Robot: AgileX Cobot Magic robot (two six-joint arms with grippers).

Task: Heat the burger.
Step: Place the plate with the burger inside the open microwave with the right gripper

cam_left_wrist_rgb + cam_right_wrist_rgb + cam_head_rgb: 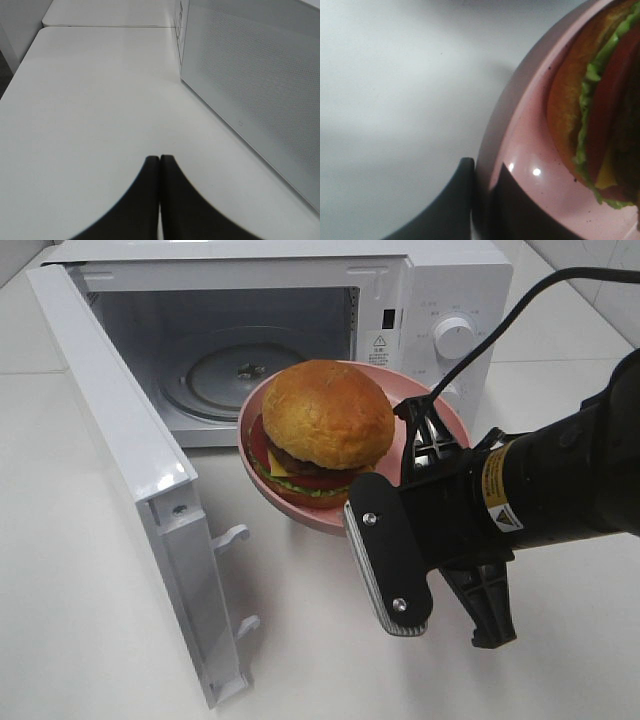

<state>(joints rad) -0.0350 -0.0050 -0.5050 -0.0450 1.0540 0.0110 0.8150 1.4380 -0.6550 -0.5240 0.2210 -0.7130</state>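
Note:
The burger point(325, 415), with a golden-brown bun, lettuce, cheese, tomato and patty, sits on a round pink plate point(425, 415). My right gripper point(358, 508) is shut on the plate's near rim and holds it above the table, just in front of the open microwave point(450, 300). In the right wrist view the gripper point(482, 186) pinches the plate's rim point(530, 165), with the burger point(600, 110) beside it. My left gripper point(160, 159) is shut and empty, low over the white table. It is out of sight in the exterior view.
The microwave door point(130, 440) stands wide open to the left. The glass turntable point(225, 370) lies inside the cavity. A white perforated panel of the microwave point(260, 85) stands close beside the left gripper. The table point(80, 620) is white.

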